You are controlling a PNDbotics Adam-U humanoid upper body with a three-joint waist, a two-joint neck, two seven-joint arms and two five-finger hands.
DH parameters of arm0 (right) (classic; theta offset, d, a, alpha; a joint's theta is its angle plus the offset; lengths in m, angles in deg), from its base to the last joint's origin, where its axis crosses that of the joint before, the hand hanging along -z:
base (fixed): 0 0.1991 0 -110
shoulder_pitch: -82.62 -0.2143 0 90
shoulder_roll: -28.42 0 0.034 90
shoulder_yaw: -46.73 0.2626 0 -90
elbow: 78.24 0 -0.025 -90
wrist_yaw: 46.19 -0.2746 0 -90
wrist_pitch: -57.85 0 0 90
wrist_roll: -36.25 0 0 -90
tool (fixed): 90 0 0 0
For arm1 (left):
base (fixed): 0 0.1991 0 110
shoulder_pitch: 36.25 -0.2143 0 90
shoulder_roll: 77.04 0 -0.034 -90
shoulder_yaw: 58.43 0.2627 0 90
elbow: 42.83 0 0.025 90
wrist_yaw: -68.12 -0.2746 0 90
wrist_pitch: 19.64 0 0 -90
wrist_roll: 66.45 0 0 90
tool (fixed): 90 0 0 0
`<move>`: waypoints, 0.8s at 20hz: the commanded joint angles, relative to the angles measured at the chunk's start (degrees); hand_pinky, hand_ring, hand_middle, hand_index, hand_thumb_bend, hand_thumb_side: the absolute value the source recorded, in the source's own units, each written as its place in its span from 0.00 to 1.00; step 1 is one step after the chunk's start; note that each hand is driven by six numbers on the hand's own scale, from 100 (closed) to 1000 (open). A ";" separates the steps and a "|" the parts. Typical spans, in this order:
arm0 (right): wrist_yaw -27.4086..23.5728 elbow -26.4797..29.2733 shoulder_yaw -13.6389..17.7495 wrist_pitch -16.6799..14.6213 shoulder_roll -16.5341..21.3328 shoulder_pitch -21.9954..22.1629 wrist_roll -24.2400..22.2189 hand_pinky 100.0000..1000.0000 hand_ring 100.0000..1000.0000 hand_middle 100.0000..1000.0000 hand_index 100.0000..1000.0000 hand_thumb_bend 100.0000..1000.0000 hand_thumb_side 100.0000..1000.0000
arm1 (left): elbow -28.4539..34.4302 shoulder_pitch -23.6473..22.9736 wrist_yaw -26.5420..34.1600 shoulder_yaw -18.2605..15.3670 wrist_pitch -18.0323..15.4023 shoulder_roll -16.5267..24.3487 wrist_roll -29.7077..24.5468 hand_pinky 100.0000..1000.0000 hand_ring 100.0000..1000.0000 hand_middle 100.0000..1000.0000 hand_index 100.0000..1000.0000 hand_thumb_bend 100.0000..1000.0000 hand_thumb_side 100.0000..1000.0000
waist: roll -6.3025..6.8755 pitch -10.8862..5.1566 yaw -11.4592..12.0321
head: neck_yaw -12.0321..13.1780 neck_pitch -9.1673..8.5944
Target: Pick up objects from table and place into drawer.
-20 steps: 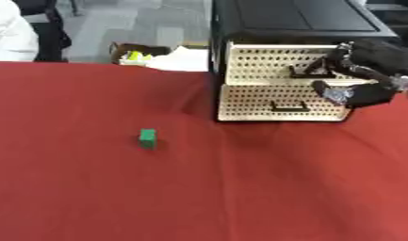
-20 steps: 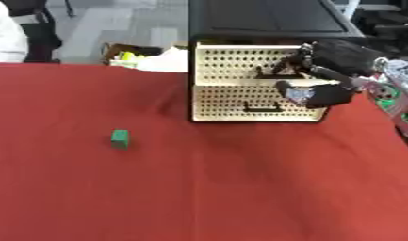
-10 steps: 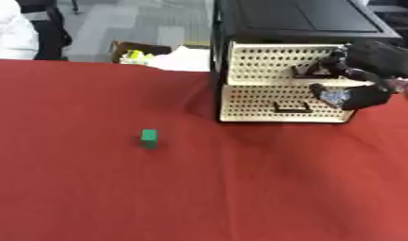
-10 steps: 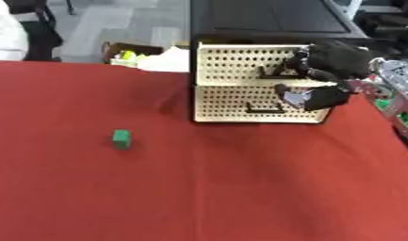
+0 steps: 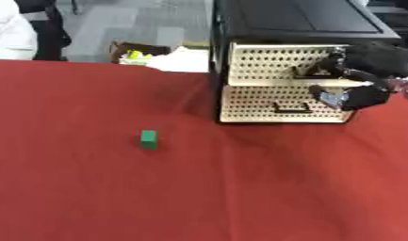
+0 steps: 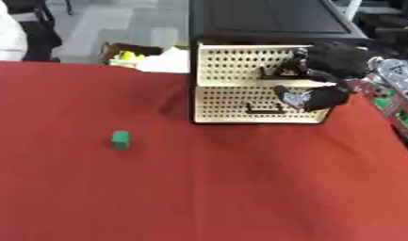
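Right eye view: right hand (image 6: 322, 77) stays at upper drawer (image 6: 252, 66), fingers (image 6: 291, 70) curled on handle (drawer barely opened); green block (image 6: 120, 140) remains unmoved on surface (image 6: 199, 188).

Two head cameras, side by side, look down and forward across the red table (image 5: 240, 197) from its near edge toward the cabinet (image 5: 297, 28) at the far side and the floor beyond. Both share almost the whole scene: table, cabinet, green block (image 6: 120, 140). In the right eye view everything sits further left, with more showing past the table's right edge.
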 commanded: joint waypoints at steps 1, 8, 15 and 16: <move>-1.19 0.74 -0.62 -0.09 1.35 0.43 -0.51 0.00 0.00 0.00 0.46 0.00 1.00 | 1.03 0.36 0.01 -0.35 0.30 0.34 0.06 0.53 0.57 0.67 0.73 0.00 0.93 | 0.24 -1.26 -0.29 | 0.04 0.51; -3.95 3.63 -1.28 1.47 1.58 1.74 -0.88 0.00 0.00 0.00 0.47 0.00 1.00 | 1.03 0.00 0.31 -0.31 0.57 0.30 0.09 0.53 0.57 0.67 0.74 0.00 0.92 | 0.69 -2.33 -1.44 | 0.23 1.43; -5.04 6.90 -1.52 2.99 1.71 3.75 -0.28 0.00 0.00 0.00 0.47 0.00 1.00 | 1.03 -0.13 0.43 -0.26 0.64 0.27 -0.03 0.53 0.57 0.67 0.73 0.00 0.92 | 0.90 -2.54 -1.88 | 0.36 1.53; -5.26 7.31 -1.52 3.21 1.76 3.98 -0.16 0.00 0.00 0.00 0.47 0.00 1.00 | 1.03 -0.15 0.43 -0.25 0.65 0.26 -0.04 0.53 0.57 0.67 0.73 0.00 0.92 | 0.93 -2.55 -1.95 | 0.40 1.56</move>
